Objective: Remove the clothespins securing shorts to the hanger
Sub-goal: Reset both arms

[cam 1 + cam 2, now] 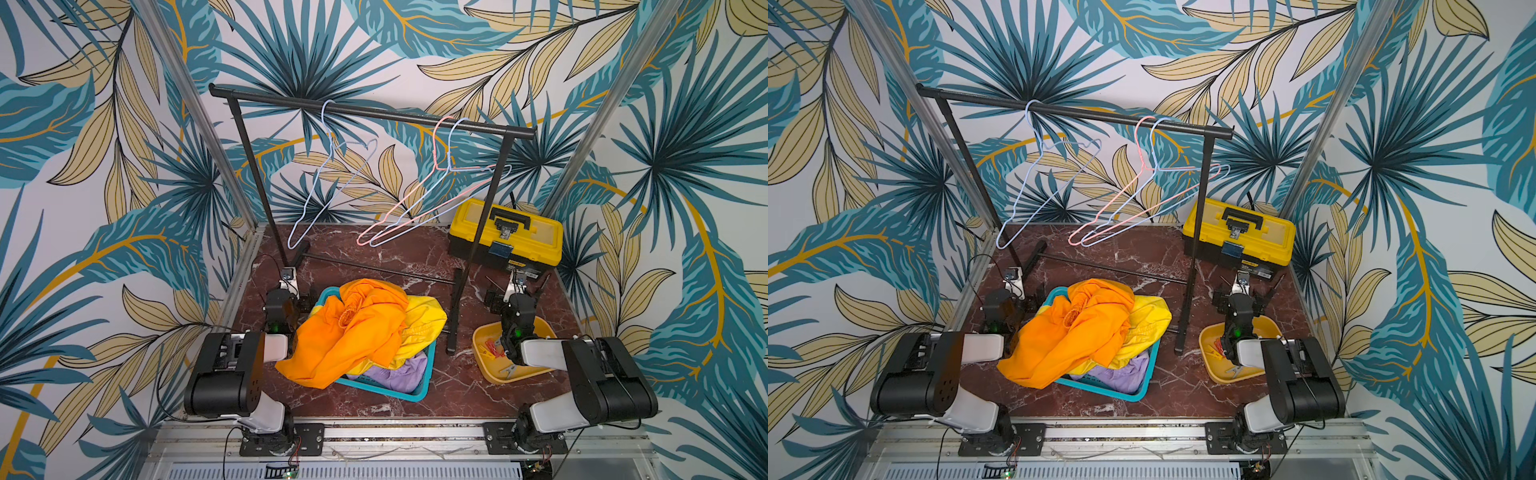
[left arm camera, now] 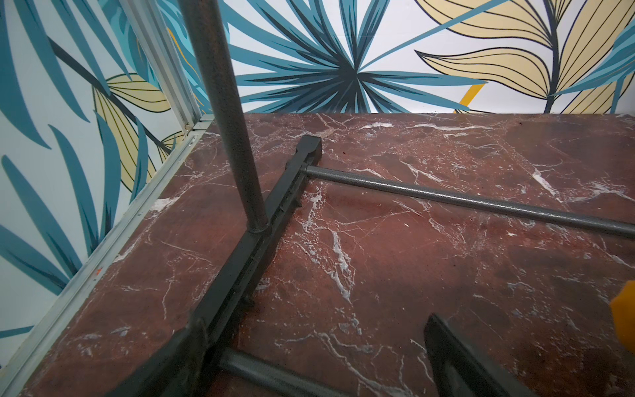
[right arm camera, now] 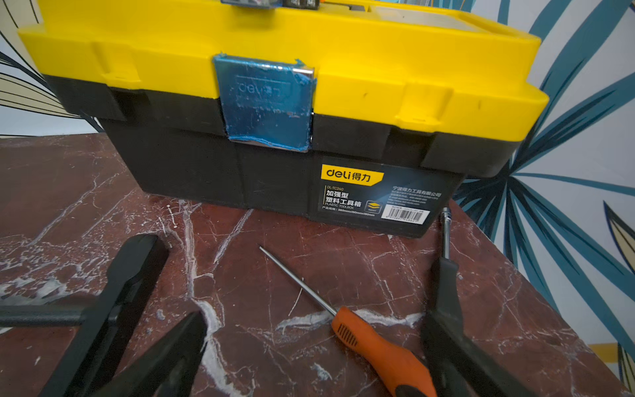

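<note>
Three wire hangers hang bare on the black rack (image 1: 374, 110): a pale blue hanger (image 1: 332, 178), a pink hanger (image 1: 415, 199) and a blue hanger (image 1: 440, 203). The orange shorts (image 1: 357, 332), yellow shorts (image 1: 424, 324) and lilac shorts (image 1: 395, 374) lie heaped in a teal basket (image 1: 415, 395). Red and yellow clothespins (image 1: 492, 347) and a grey one lie in the yellow tray (image 1: 498, 376). My left gripper (image 1: 291, 291) (image 2: 319, 361) rests low beside the basket, open and empty. My right gripper (image 1: 513, 293) (image 3: 309, 330) is open and empty, low behind the tray.
A yellow-and-black toolbox (image 1: 505, 232) stands at the back right. An orange-handled screwdriver (image 3: 371, 347) lies below my right fingers, and a dark-handled driver (image 3: 446, 275) lies beside it. The rack's foot (image 2: 240, 257) and cross bar (image 2: 446, 199) run along the marble table (image 1: 374, 257).
</note>
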